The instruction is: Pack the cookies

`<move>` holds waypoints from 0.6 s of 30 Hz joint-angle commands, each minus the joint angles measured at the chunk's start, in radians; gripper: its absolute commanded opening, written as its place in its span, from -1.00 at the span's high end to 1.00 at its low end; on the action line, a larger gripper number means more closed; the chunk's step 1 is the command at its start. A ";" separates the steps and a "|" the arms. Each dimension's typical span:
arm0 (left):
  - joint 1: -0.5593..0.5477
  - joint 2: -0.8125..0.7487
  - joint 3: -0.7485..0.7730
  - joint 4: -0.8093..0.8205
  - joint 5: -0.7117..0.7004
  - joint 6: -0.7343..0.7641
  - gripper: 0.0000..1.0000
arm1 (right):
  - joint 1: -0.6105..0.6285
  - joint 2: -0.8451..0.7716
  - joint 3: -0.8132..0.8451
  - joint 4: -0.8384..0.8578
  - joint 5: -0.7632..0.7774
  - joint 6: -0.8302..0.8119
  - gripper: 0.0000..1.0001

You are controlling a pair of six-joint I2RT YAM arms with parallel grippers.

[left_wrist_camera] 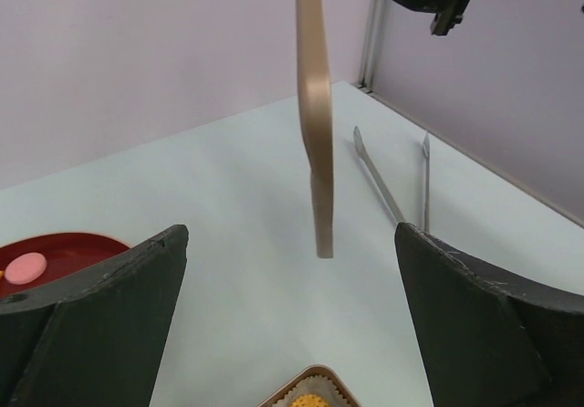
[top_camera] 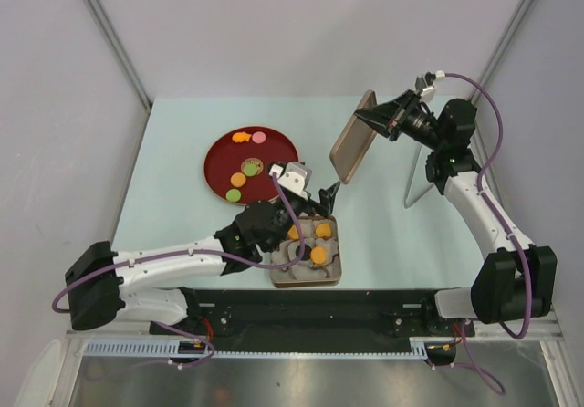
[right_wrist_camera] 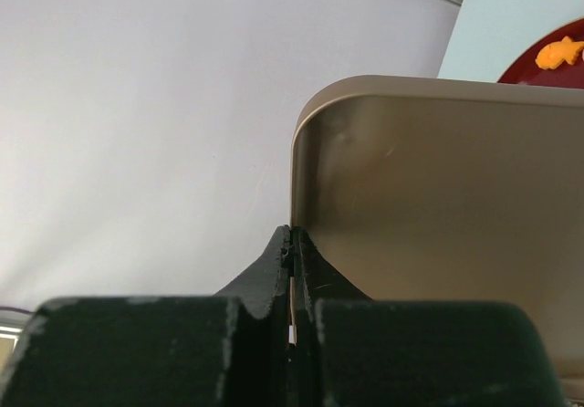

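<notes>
Several cookies (top_camera: 237, 180) lie on a red plate (top_camera: 219, 156): orange, pink and green ones. More orange cookies (top_camera: 318, 255) sit in white paper cups inside a tan box (top_camera: 308, 277) near the front edge. My left gripper (top_camera: 319, 195) hovers open just beyond the box's far end, with nothing between its fingers (left_wrist_camera: 484, 325). My right gripper (top_camera: 383, 120) is shut on the edge of the tan lid (top_camera: 354, 147) and holds it tilted in the air, right of the plate. In the left wrist view the lid (left_wrist_camera: 315, 106) hangs edge-on; in the right wrist view it (right_wrist_camera: 438, 197) fills the right side.
Metal tongs (top_camera: 415, 181) lie on the table under the right arm, also seen as tongs (left_wrist_camera: 383, 174) beyond the lid. The plate's rim (left_wrist_camera: 64, 247) with a pink cookie (left_wrist_camera: 26, 266) shows at the left. Grey walls close the back and sides.
</notes>
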 commanded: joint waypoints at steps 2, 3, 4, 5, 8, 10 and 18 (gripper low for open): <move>-0.004 0.044 0.016 0.067 0.064 -0.068 -1.00 | 0.029 -0.004 0.011 0.063 -0.002 0.018 1.00; -0.004 0.053 0.019 0.071 0.067 -0.068 -1.00 | 0.037 -0.004 0.011 0.063 -0.004 0.016 1.00; -0.004 0.069 0.022 0.088 0.063 -0.059 -1.00 | 0.043 -0.010 0.011 0.062 -0.004 0.015 1.00; -0.004 0.079 0.031 0.093 0.055 -0.053 -1.00 | 0.054 -0.014 0.011 0.054 -0.002 0.013 1.00; -0.004 0.115 0.052 0.114 0.043 -0.042 -0.99 | 0.075 -0.037 0.011 0.025 -0.002 -0.004 1.00; -0.002 0.130 0.068 0.131 0.029 -0.011 -0.97 | 0.086 -0.056 0.011 0.000 0.002 -0.022 1.00; -0.001 0.150 0.071 0.197 -0.006 0.000 -0.51 | 0.097 -0.103 0.011 -0.089 0.007 -0.076 1.00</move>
